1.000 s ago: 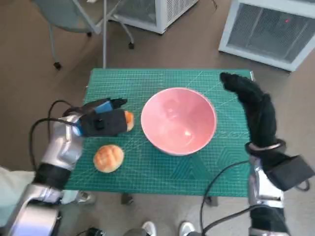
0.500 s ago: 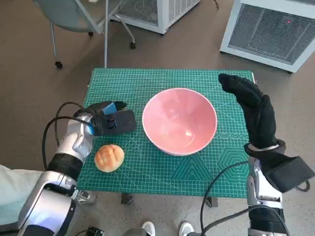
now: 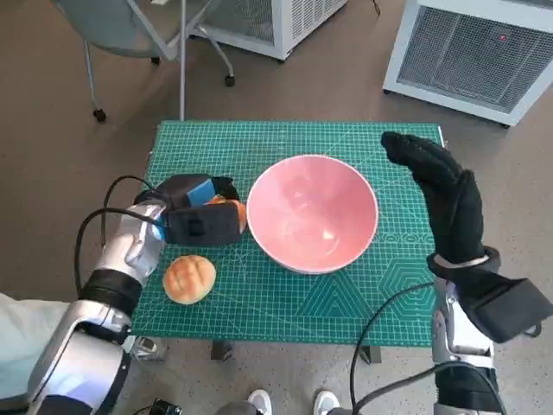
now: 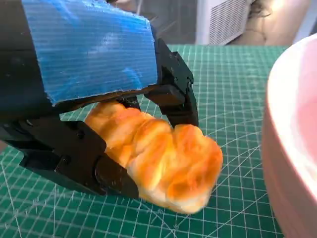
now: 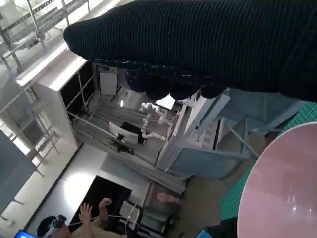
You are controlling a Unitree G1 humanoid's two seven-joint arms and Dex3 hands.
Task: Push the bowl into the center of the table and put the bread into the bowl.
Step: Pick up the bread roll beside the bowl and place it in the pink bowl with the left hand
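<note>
The black left hand with blue tape on its back is gripping a golden-brown twisted bread roll — its black fingers are clamping the roll from both sides, and the roll's free end is sticking out toward the pink round bowl. In the head view the roll is only peeking out as an orange patch beside the bowl's left rim, just short of it. The bowl is sitting on the green gridded cutting mat that covers the small table, at about the middle, a little toward the right edge. A second bread, a round scored golden bun, is lying near the table's front-left corner, just below the left hand and apart from it. The right hand in the black knitted glove is hanging over the table's right edge beside the bowl, fingers stretched out flat and holding nothing — it isn't touching the rim. In the right wrist view the glove is filling the upper part, with the bowl's pink rim beneath.
</note>
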